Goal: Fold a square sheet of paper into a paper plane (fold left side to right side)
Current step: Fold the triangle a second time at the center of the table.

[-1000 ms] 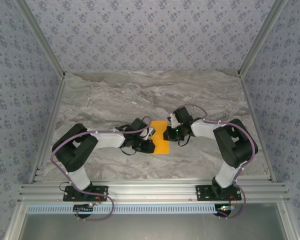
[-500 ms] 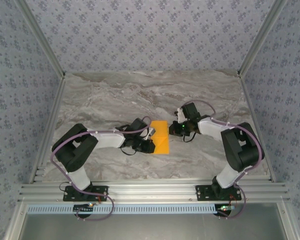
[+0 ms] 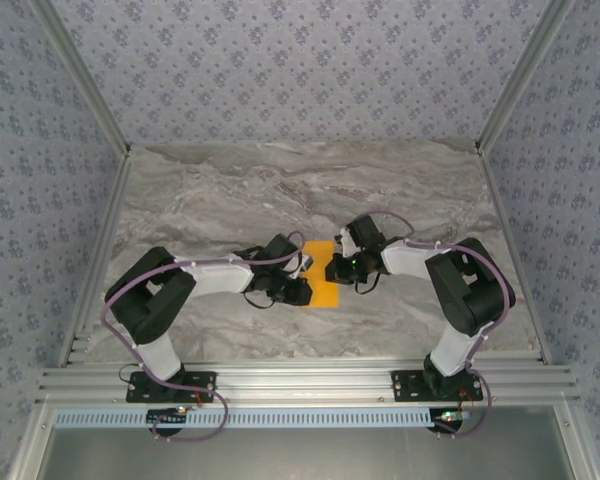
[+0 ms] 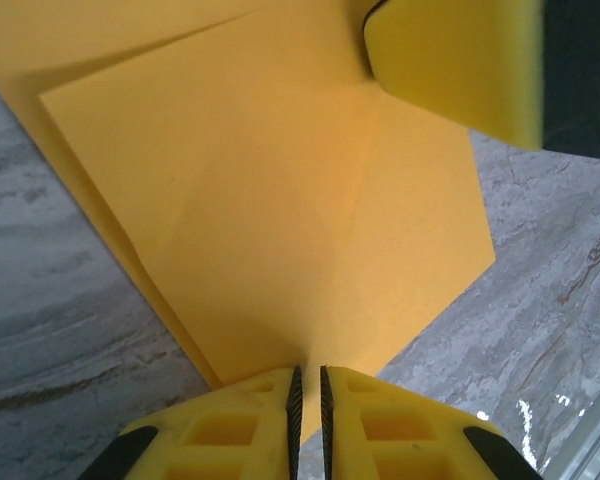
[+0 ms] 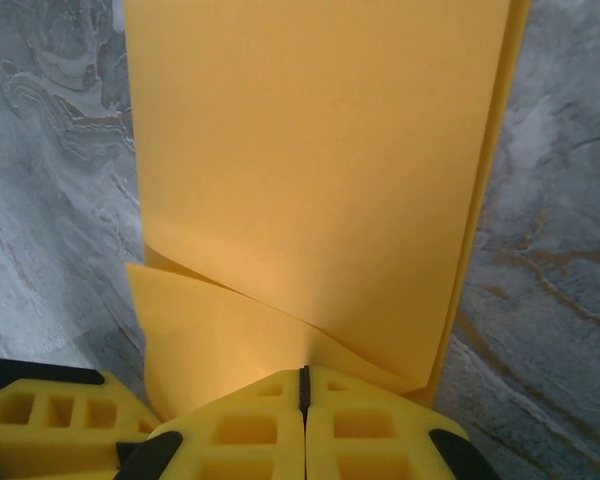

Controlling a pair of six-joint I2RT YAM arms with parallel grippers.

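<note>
Swinging back leftward since half a second ago, the right gripper [image 3: 336,268] sits once more over the right edge of the square sheet of paper [image 3: 321,292], much where it was a second ago. The left arm has hardly shifted.

Nearest, both arm bases stand on the aluminium rail [image 3: 300,385] at the front of the table [image 3: 230,190]. The arms lean inward so that the two grippers face each other across the paper, which lies near the middle of the marbled top. The left gripper [image 3: 302,288] is at the paper's left edge.

In the left wrist view, that gripper's jaws stand almost together with a thin slit between them. The near corner of the orange-yellow paper runs into the slit, but it is not pinched there. Beyond the fingertips the paper spreads out as a many-sided folded shape with faint creases, and a lower layer shows along its left side. At its far corner one of the right gripper's yellow fingers [image 4: 450,60] rests against the paper.

In the right wrist view, the jaws are pressed fully together. A raised upper flap curls down to the seam between the fingertips, and a lower layer passes under them to the left. Whether any paper is caught in the jaws cannot be told. The rest of the sheet stretches away from them, doubled along its right edge.

Farthest back are the blue patterned walls [image 3: 300,70].
</note>
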